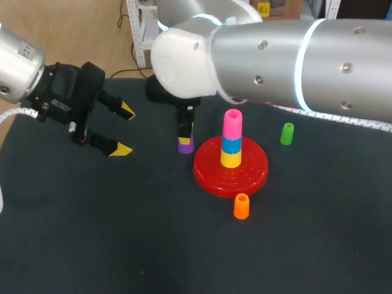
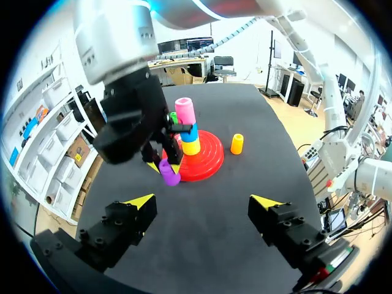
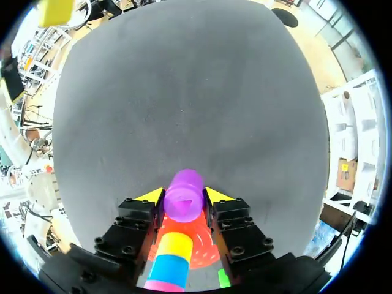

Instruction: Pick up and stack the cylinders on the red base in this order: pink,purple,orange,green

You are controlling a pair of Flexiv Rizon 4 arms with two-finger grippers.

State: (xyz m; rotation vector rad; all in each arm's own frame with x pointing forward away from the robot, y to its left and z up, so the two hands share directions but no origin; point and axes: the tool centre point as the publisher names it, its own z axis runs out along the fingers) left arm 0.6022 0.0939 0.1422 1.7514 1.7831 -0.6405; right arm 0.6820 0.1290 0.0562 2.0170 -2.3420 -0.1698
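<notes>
The red base (image 1: 211, 174) holds a stack of yellow, blue and pink cylinders, the pink cylinder (image 1: 232, 123) on top. Left of the base, my right gripper (image 1: 185, 142) is shut on the purple cylinder (image 1: 185, 146); the right wrist view shows the purple cylinder (image 3: 183, 196) pinched between both yellow tips, just off the table. An orange cylinder (image 1: 241, 206) stands in front of the base, a green cylinder (image 1: 286, 133) behind it to the right. My left gripper (image 1: 124, 130) hangs open over the table's left part, nothing between its fingers (image 2: 140, 201).
Dark mat (image 1: 92, 233) covers the table. My right arm's thick links (image 1: 275, 61) cross above the back of the table, over the base.
</notes>
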